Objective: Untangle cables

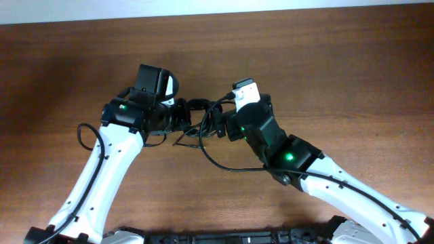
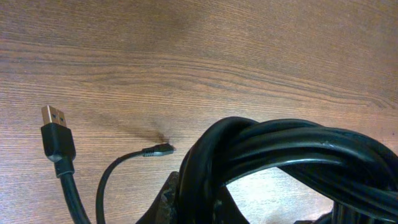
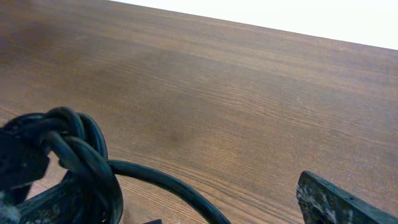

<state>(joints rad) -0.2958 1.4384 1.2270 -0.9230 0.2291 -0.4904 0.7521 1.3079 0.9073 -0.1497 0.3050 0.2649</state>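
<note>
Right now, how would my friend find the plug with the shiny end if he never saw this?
Look at the wooden table, then find the fat knot of black cables in the left wrist view. Left of it, a USB plug hangs above the wood. Unlike the tiny black plug nearer the knot, it is big and boxy with a shiny gold metal tip.

Brown wood-grain table (image 1: 339, 61) filled the view, evenly lit, with a pale white strip (image 1: 68, 10) beyond its far edge.
</note>
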